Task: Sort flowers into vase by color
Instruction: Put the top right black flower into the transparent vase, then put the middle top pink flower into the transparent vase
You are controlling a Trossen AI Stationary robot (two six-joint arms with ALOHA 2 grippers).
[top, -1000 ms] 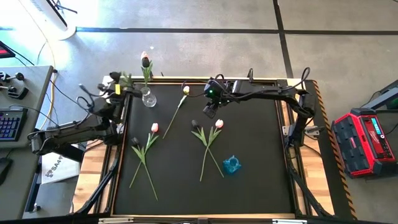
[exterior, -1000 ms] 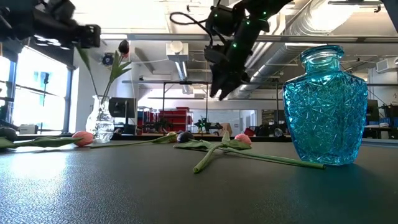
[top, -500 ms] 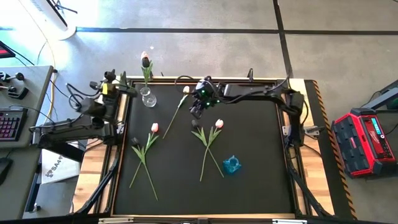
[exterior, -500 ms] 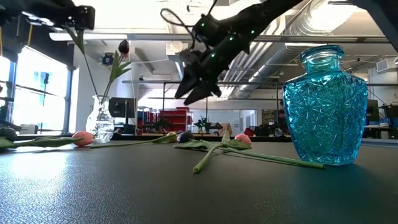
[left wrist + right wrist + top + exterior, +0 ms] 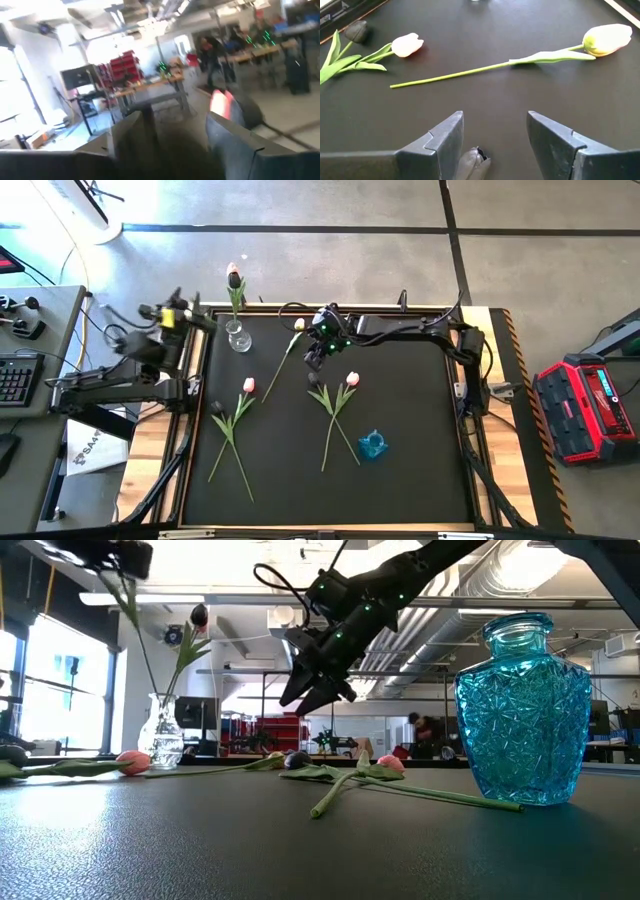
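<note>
Several tulips lie flat on the black table mat point(image 5: 400, 410). A pale one point(image 5: 298, 325) is at the far middle; a pink point(image 5: 249, 385) and a dark one point(image 5: 215, 408) lie left, and a pink point(image 5: 352, 378) and a dark one point(image 5: 313, 379) in the middle. One dark-headed tulip point(image 5: 233, 277) stands with its stem in the clear vase point(image 5: 238, 338). My right gripper point(image 5: 495, 135) hangs open, slanting down above the middle dark head point(image 5: 472, 161). My left gripper point(image 5: 172, 130) is open and raised at the table's far left, beside the clear vase, with nothing between its fingers.
A blue glass vase point(image 5: 372, 445) stands on the mat toward the near right, large in the low view point(image 5: 522, 710). The pale tulip's long stem point(image 5: 470, 72) lies just beyond my right gripper. The mat has bare room on its right half and near edge.
My right gripper has moved toward the table's left and come down, tipping less steeply downward, and now hangs over the middle dark tulip head. My left gripper has risen and drawn back toward the left edge, away from the clear vase. No flower has moved.
</note>
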